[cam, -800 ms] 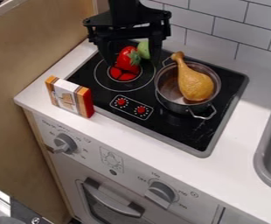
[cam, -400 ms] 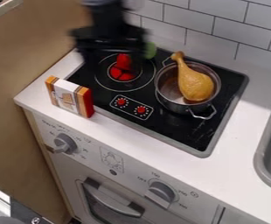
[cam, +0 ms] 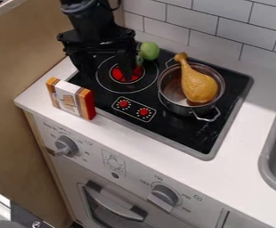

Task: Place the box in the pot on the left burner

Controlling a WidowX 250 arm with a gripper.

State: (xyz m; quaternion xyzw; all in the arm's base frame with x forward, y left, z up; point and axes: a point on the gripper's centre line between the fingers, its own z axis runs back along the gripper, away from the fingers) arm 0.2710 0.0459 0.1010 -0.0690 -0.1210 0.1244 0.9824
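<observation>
- Box [cam: 71, 99]: stands upright on the white counter [cam: 231, 127], below the jaws and off toward the view's left, touching neither finger; not yet in the pot.
- Gripper [cam: 107, 75]: hangs over the stove's near-left part in view, jaws apart, with nothing seen clamped between.
- Directly beneath and just beside the right-hand jaw in view: red burner centre [cam: 138, 72], partly covered from sight. Risk of scraping or pressing a fingertip there, from sinking too low before clearing the stovetop [cam: 194, 136].
- Just beyond that same jaw: round green piece [cam: 149, 50]. Easily nudged and rolled, given a sideways swing at low height.
- Down to the box from the jaws: looks set at an angle to the counter edge. Likely to tip or slide off the front, from coming down unsquared or catching one corner with a finger.
- Well right of the jaws: pot [cam: 179, 108], with drumstick [cam: 198, 84] leaning inside, thin end above the rim. Little room left; likely to lodge on top or topple back out, from releasing above the meat.
- Lowest on the pot's near side: handle [cam: 208, 116]. Liable to snag and drag the pot askew, from carrying too low.
</observation>
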